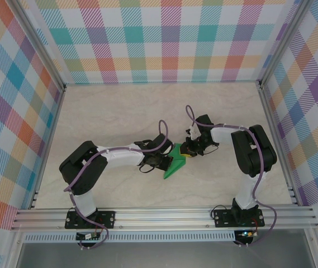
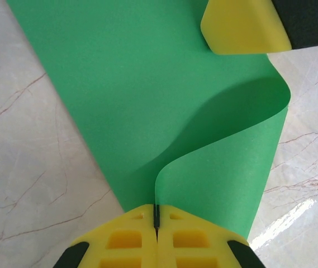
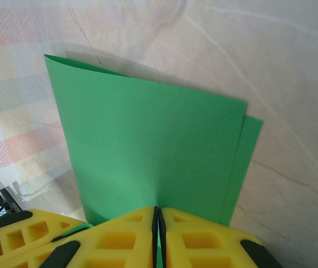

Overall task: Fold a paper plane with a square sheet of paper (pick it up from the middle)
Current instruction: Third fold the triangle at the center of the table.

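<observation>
The left pincer [image 2: 156, 213] pinches tight on the square sheet of paper [image 1: 173, 166], the right pincer slightly open on it, holding it bent over the table [image 1: 119, 106], probably so its edges can meet for a fold.

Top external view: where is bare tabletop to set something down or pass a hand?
Free: far half of the table, from back wall to left claw and right claw; near strip by the front rail. Crowded: centre, where both are on the green paper.
</observation>
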{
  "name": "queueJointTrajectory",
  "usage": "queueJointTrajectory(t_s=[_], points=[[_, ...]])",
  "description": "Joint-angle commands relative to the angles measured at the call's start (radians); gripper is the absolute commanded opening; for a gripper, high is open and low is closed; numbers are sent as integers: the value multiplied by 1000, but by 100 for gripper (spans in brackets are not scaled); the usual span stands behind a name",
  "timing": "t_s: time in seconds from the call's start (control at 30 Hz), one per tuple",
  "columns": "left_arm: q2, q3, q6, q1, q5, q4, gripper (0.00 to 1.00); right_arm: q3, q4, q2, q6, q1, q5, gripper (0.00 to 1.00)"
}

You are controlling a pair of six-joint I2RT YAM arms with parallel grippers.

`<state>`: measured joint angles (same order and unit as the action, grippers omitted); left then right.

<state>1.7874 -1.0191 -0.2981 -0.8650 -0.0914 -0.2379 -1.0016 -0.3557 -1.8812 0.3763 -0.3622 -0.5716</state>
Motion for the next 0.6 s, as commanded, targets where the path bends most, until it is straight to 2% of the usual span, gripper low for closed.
queueJointTrajectory(t_s=[0.0,0.17,0.33,0.57], points=[[-42,2,-6,12,6,-32,2,17,-42,-30,-13,-6,90,13],[-43,2,-10,13,-22,-31,2,15,-45,-30,-13,-6,90,13],[-42,-1,-23,13,10,-73,2,15,-44,-29,-11,-6,88,13],[-29,-1,-28,13,0,-69,2,15,-45,-26,-12,-6,88,13]])
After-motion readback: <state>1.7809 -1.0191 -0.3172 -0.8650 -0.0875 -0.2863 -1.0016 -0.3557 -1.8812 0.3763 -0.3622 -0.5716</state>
